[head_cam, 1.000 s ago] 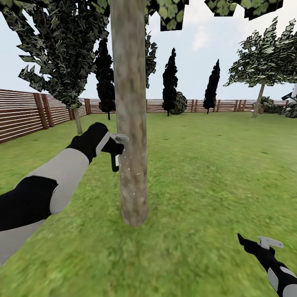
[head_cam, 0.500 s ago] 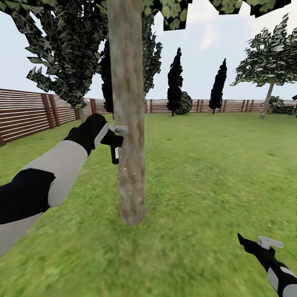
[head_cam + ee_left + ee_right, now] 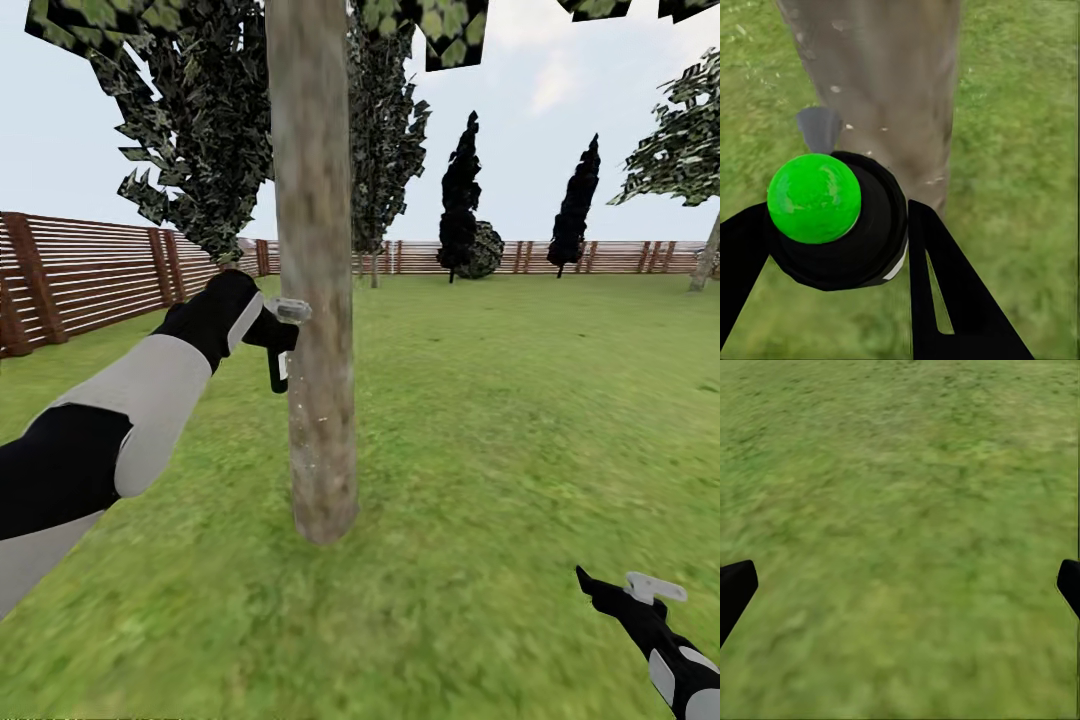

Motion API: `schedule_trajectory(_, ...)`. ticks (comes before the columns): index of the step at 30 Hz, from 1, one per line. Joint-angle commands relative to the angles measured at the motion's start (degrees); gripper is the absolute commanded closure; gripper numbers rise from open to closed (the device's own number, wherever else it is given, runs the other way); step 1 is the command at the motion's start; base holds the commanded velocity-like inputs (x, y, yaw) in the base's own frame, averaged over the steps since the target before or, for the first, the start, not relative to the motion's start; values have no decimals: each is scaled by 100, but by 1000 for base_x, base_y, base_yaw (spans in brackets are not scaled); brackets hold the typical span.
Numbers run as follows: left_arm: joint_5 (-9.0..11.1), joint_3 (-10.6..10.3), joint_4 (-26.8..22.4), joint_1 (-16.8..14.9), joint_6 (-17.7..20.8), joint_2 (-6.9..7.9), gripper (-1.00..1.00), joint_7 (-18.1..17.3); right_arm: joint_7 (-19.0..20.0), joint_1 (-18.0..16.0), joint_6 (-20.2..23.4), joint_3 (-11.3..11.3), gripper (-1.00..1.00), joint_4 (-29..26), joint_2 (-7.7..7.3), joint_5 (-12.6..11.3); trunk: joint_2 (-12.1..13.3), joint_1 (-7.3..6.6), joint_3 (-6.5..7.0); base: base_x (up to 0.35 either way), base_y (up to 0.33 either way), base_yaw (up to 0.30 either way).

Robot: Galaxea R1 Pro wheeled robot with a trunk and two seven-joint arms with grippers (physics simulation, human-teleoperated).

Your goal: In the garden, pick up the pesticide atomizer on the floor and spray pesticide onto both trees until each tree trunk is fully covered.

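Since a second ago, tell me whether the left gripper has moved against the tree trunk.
Yes: the left gripper rose slightly up the tree trunk.

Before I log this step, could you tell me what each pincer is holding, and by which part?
The left pincer grips the sprayer around its black body; the right pincer is open over grass.

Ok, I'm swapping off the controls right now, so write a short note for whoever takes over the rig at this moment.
Left claw: shut on the pesticide atomizer, held right beside the tree trunk at about mid-height, nozzle toward the bark.
Right claw: open and empty, low over the grass.
Done: atomizer picked up; pale speckles show on the trunk near the nozzle.
Left: whether this trunk is fully covered cannot be told from here, so check all round it. Then spray the second tree; which of the far trees that is, I can't say.
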Motion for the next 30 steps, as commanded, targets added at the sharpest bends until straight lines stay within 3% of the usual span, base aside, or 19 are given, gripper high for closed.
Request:
schedule_trajectory(1, 2, 0, 0, 0, 0, 0, 100, 0, 0, 0, 0, 0, -100, -1, 0, 0, 0, 0, 0, 0, -325, 30)
schedule_trajectory(13, 2, -8, 55, 0, -2, 17, 100, 0, 0, 0, 0, 0, -100, -1, 0, 0, 0, 0, 0, 0, -290, 2)
schedule_trajectory(17, 1, -17, 542, 21, -28, 26, 100, -6, 0, 0, 0, 0, -100, -2, 0, 0, 0, 0, 0, 0, -15, 0)
schedule_trajectory(20, 1, -24, 634, 54, -39, 26, 100, -16, 0, 0, 0, 0, -100, 1, 0, 0, 0, 0, 0, 0, -1, 0)
schedule_trajectory(30, -14, -26, 1279, 765, -274, 18, 100, -18, 0, 0, 0, 0, -100, 5, 0, 0, 0, 0, 0, 0, 0, 0)
